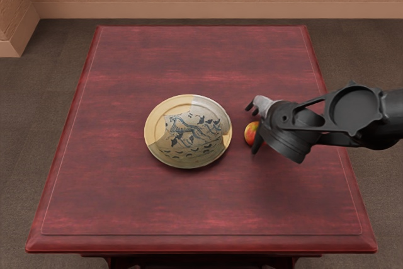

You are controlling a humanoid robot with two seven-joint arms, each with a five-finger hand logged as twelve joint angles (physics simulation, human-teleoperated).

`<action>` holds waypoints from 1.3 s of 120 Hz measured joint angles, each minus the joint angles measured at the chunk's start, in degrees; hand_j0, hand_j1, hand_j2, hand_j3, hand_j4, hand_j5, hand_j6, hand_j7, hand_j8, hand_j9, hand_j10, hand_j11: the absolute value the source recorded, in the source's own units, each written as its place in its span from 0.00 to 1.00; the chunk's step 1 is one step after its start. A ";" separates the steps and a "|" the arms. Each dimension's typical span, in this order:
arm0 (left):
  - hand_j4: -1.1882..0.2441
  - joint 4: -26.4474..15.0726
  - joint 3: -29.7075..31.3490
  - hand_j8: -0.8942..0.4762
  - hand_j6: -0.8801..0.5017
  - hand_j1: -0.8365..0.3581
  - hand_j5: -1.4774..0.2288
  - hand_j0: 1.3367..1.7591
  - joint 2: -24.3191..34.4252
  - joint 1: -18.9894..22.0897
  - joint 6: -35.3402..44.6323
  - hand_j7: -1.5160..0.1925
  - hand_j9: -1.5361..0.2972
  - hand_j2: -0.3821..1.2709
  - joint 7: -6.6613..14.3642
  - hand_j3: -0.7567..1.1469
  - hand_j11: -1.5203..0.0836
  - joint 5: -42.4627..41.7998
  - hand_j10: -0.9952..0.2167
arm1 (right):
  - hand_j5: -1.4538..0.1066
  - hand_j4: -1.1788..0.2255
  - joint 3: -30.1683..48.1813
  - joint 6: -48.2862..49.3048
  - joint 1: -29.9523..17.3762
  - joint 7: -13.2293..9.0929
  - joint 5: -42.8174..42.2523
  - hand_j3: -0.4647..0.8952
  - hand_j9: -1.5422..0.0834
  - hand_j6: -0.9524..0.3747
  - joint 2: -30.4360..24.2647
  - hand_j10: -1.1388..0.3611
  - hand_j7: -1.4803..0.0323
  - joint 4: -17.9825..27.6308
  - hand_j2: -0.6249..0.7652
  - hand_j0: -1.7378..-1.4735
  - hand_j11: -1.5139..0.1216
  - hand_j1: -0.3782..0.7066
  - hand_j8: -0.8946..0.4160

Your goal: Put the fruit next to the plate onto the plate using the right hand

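A round plate, tan-rimmed with a grey centre and dark blue drawing, lies near the middle of the red wooden table. Just right of its rim rests a small red and yellow fruit on the tabletop. My right hand comes in from the right edge and sits right against the fruit, covering its right side. One dark finger reaches above the fruit and another below it. The bulky wrist hides most of the hand, and I cannot see whether the fingers press on the fruit.
The table is dark red with a raised border, its right edge close behind my forearm. Grey carpet surrounds it, with a beige wall at the back.
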 joint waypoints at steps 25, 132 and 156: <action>0.67 0.00 0.00 0.48 0.47 0.76 0.69 0.76 0.00 0.00 0.01 0.71 0.67 0.26 0.00 0.40 0.76 0.00 0.63 | 0.67 0.62 -0.03 0.00 -0.53 0.00 -0.32 0.34 0.70 0.48 -0.91 0.55 0.71 0.06 0.41 0.30 0.68 0.37 0.45; 0.67 0.00 0.00 0.48 0.47 0.76 0.69 0.76 0.00 0.00 0.00 0.71 0.67 0.26 0.00 0.40 0.76 0.00 0.63 | 0.37 0.46 8.96 0.15 0.11 -0.07 0.80 0.34 0.42 0.45 -9.09 0.32 0.41 2.79 0.57 0.31 0.40 0.60 0.40; 0.67 0.00 0.00 0.48 0.47 0.76 0.69 0.76 0.00 0.00 -0.02 0.71 0.67 0.26 0.00 0.40 0.76 0.00 0.63 | 0.36 0.48 12.95 0.18 2.00 -0.08 2.16 0.34 0.41 0.47 -9.80 0.32 0.40 5.15 0.57 0.31 0.39 0.61 0.42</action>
